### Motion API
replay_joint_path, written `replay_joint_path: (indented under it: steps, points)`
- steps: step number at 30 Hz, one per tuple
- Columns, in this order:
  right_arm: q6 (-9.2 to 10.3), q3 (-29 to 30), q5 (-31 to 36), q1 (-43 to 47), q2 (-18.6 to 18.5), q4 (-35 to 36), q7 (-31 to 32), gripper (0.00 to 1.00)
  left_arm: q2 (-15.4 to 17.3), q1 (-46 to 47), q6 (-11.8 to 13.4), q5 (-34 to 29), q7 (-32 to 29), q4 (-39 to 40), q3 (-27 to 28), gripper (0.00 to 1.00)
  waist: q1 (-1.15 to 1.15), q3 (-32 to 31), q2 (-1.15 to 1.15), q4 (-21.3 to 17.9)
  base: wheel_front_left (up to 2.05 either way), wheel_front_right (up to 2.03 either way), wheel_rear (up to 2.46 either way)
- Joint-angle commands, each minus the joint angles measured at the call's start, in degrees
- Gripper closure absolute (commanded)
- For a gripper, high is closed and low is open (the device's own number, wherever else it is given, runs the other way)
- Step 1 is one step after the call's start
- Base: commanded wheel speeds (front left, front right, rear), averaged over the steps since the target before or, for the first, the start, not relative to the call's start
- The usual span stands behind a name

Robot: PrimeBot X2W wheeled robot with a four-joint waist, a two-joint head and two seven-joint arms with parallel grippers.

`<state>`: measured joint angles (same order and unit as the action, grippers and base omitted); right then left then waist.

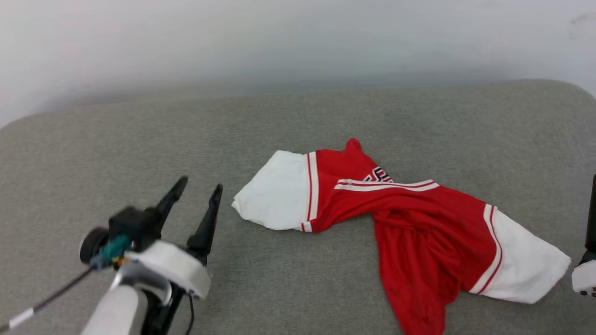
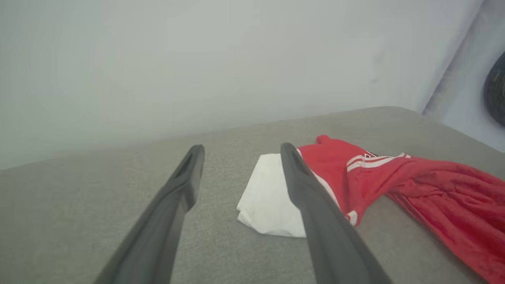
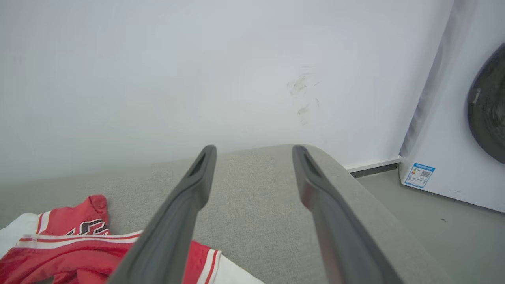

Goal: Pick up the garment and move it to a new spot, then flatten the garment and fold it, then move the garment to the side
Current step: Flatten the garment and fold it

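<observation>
Soft even light; left pincer [image 1: 200, 184] slightly blurred

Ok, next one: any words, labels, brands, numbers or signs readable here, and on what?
No text here can be read.
On the garment: black-and-white chest lettering, mostly folded under, unreadable.
On the white appliance: a blue sticker with a QR-like square, print too small to read.
</observation>
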<state>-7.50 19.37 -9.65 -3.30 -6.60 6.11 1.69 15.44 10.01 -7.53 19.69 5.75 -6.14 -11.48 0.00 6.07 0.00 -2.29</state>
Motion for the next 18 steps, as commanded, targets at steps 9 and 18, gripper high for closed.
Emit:
replay_joint_path:
  steps: [9, 18]
  points:
    - [0.02, -0.4, 1.2, 0.0, 3.4, 3.2, -3.3, 0.00, 10.7, 16.5, 0.1, 12.7, -27.9, -1.0, -11.6, 0.00, 0.00, 5.7, 0.00, -4.9, 0.00, 0.00, 0.00]
    - [0.02, -1.4, 0.7, -1.3, 3.8, -0.1, -5.1, 0.00, 16.2, 25.5, 0.1, 21.3, -49.2, -7.2, -18.2, 0.00, 0.00, 9.3, 0.00, -7.9, 0.00, 0.00, 0.00]
